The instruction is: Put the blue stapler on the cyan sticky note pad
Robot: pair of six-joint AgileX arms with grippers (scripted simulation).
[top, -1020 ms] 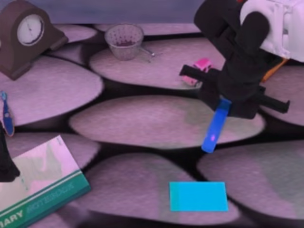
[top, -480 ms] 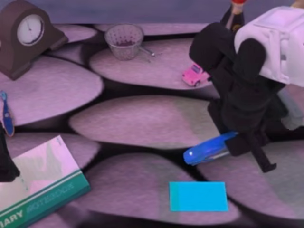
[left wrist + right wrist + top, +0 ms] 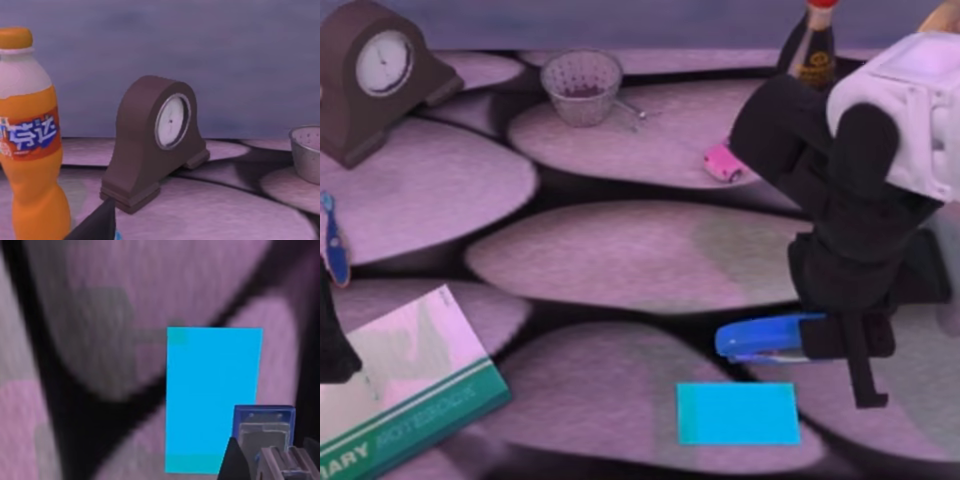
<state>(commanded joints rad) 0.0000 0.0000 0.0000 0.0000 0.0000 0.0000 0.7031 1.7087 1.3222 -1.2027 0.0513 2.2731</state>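
Partial lettering "ARY NOTEBOOK" on green-and-white notebook (image 3: pixel 405 395), unreadable blue-white characters on orange soda bottle (image 3: pixel 30 150)

The top camera looked down at a slant on the worktop (image 3: pixel 620 250). The right wrist camera faced down, close above the cyan sticky note pad (image 3: pixel 212 395), shared with the top view. The left wrist camera looked level at the clock (image 3: pixel 157 140).

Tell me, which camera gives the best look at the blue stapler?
The top view: the blue stapler shows nearly full length, held by the right gripper just beyond the cyan sticky note pad. The right wrist view shows only its end; the left wrist view shows none.
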